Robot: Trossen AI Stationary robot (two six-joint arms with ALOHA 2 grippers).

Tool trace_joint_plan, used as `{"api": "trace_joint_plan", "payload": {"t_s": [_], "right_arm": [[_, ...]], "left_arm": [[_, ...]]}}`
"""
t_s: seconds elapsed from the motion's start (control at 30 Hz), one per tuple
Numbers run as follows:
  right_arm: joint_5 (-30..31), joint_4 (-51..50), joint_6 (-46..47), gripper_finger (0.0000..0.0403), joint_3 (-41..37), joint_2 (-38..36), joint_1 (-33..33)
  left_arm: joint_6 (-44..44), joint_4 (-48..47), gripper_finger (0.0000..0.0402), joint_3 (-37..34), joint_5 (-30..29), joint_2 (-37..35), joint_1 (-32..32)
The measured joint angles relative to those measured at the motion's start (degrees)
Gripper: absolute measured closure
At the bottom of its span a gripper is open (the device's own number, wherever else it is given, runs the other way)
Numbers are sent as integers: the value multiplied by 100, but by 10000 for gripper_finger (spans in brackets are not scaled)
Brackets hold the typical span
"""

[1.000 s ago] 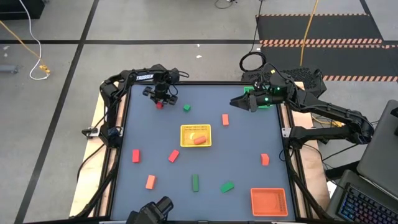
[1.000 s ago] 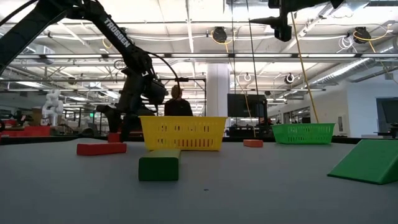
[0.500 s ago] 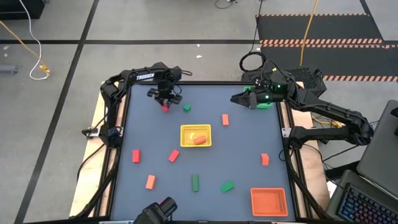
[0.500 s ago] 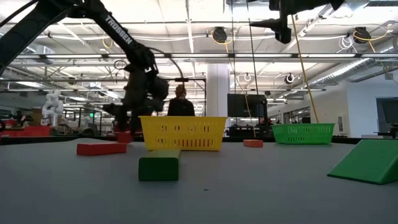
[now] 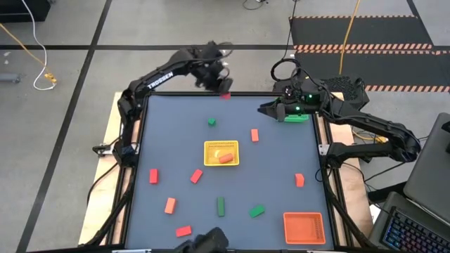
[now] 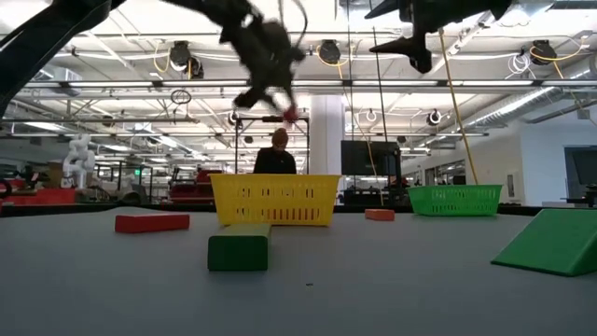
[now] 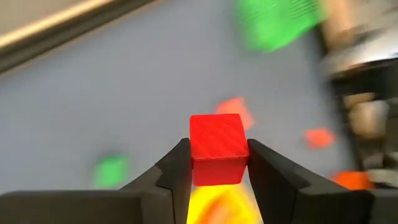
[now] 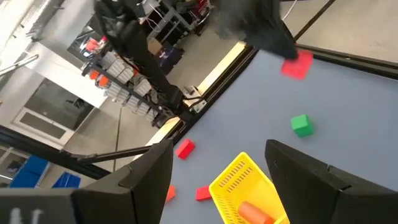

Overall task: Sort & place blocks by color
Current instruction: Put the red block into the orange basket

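My left gripper is raised high over the table's far edge, shut on a small red cube, which also shows in the low view. My right gripper hangs open in the air beside the green tray at the far right and touches nothing. Red, orange-red and green blocks lie flat and scattered on the grey table: a green cube, a red bar, a green bar. An orange block lies in the yellow tray. My left gripper pinches the red cube between its two fingers, one on each of two opposite side faces. The fingers slant down from above. The cube is lifted clear, high above the table, its top face and front face showing between the fingers.
The yellow tray stands mid-table and an orange tray at the near right corner. More blocks lie toward the near edge and the left. A person stands in the room beyond the table.
My left gripper, shut on the red cube, has risen steeply from the table's far left area and swung toward the right and the far edge. The cube has gone from table height to lifted clear, high in the air.
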Motion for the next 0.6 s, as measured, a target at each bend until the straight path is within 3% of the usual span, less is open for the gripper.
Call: {"api": "trace_joint_plan", "payload": {"t_s": [0.13, 0.23, 0.4, 0.5, 0.6], "right_arm": [[43, 308, -517, 154, 0, 97, 39], [24, 965, -1622, 154, 0, 104, 92], [102, 2394, -3748, 154, 0, 70, 131], [637, 2460, -4017, 154, 4, 54, 128], [761, 2049, -4237, 154, 2, 61, 127]], "left_arm": [[-553, 641, 278, 900, 321, -2, -304], [-875, 844, 277, 1217, 451, -7, -537], [-1071, 927, 269, 1185, 628, 9, -927], [-1286, 1244, 267, 1187, 684, 7, -1111], [-1618, 1820, 273, 1187, 880, 7, -1234]]}}
